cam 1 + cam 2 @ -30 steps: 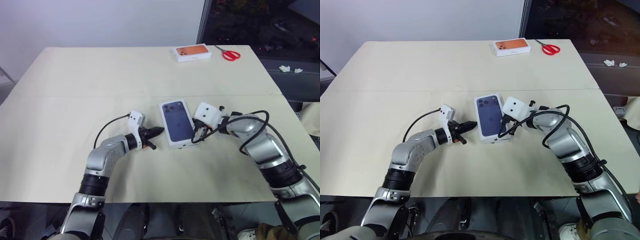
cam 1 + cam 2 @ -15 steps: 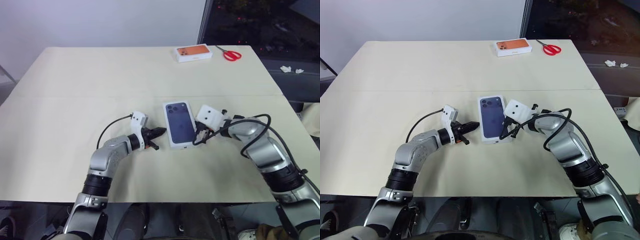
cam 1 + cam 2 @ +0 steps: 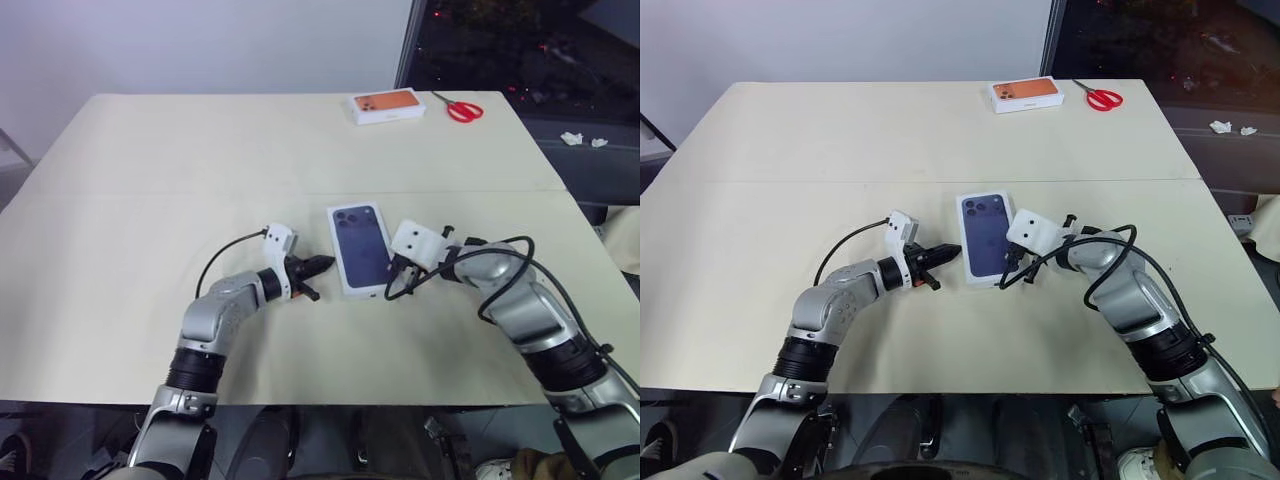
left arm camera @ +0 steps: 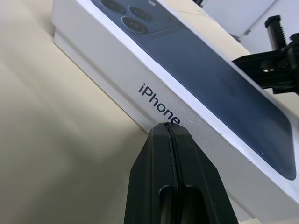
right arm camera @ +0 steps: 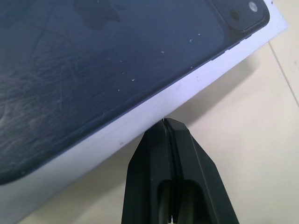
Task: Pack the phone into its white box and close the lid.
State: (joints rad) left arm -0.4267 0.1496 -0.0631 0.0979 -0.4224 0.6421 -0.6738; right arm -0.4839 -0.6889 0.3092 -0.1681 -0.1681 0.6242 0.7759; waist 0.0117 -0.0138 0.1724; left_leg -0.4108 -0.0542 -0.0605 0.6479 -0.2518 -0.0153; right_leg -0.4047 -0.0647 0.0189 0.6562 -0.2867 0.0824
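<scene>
The lid [image 3: 360, 246], printed with a dark blue phone picture, sits closed over the white box at the table's middle. The box itself is covered and the phone is hidden. My left gripper [image 3: 322, 264] is shut, its tip touching the lid's left side wall [image 4: 154, 100] just under the "iPhone" lettering, as the left wrist view shows [image 4: 170, 127]. My right gripper [image 3: 393, 270] is shut too, its tip [image 5: 164, 122] against the lid's right edge [image 5: 154, 105] near the front corner.
An orange-topped box [image 3: 385, 104] and red-handled scissors [image 3: 461, 108] lie at the table's far right edge. The beige table [image 3: 150, 170] spreads wide to the left and behind. A black cable [image 3: 500, 262] loops beside my right wrist.
My right gripper has slid a little down and nearer along the lid's right side. The left gripper has stayed against the left side.
</scene>
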